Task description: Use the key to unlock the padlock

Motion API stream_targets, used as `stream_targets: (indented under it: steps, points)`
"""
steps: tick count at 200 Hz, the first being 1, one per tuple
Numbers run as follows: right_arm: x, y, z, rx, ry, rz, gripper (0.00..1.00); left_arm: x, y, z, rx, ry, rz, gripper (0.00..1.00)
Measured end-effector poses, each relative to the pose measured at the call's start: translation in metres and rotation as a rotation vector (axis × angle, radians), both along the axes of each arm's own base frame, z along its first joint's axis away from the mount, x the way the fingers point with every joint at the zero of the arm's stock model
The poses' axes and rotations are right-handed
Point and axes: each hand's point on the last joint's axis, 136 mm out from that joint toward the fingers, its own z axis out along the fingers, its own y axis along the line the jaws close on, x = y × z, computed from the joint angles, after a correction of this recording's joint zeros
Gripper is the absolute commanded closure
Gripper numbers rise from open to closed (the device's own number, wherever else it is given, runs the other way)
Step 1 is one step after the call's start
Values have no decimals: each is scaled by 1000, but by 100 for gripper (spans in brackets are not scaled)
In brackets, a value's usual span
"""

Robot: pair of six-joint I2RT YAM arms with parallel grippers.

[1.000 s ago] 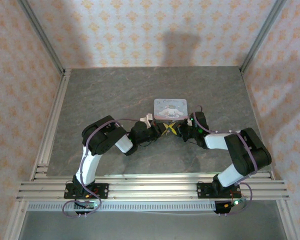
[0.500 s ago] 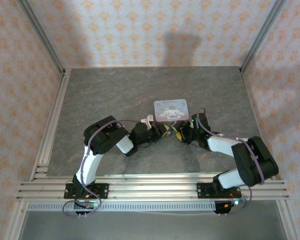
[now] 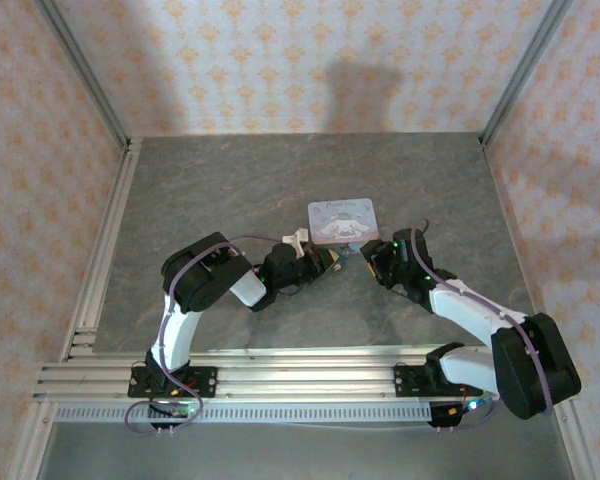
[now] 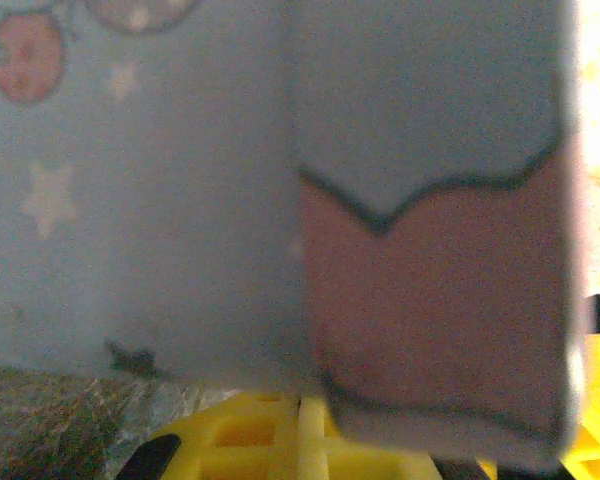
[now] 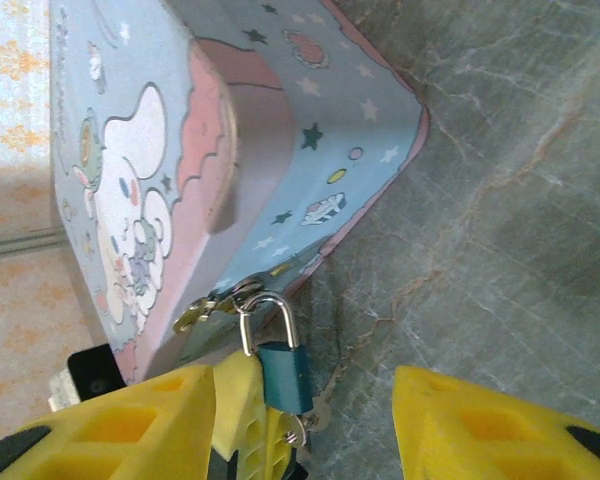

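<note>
My right end effector (image 3: 364, 260) stands wide, a little to the right of the padlock (image 5: 283, 377), which hangs from the cartoon tin's (image 5: 310, 150) hasp over the table (image 5: 500, 200). My left end effector (image 3: 328, 262) is closed, touching the padlock; the key (image 5: 314, 420) sits at the padlock's base.

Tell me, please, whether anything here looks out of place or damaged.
Nothing stands out. The padlock hangs from the clasp of the tin, its shackle apparently open; the tin sits flat on the table, with no visible damage.

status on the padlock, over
Left gripper shut, close to tin. Right gripper open by padlock. Padlock hangs on tin hasp, shackle open. Nothing blocking.
</note>
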Motion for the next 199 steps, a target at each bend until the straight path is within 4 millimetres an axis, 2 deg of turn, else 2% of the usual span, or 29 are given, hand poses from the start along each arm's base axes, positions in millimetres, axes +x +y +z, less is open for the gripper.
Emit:
stream_targets:
  steps: [34, 66, 130, 199]
  points:
    - [-5, 2, -19, -10, 65, 14, 52, -1, -6, 0, 25, -4, -18, 100]
    - [-9, 8, -29, 0, 103, 39, 52, -2, -6, 4, 50, -3, -24, 100]
    - [-18, 27, -37, 55, 128, 69, 55, -2, -9, 5, 61, 8, -30, 100]
    - [-11, 39, -40, 100, 128, 61, 59, 0, -7, 2, 54, 29, -2, 100]
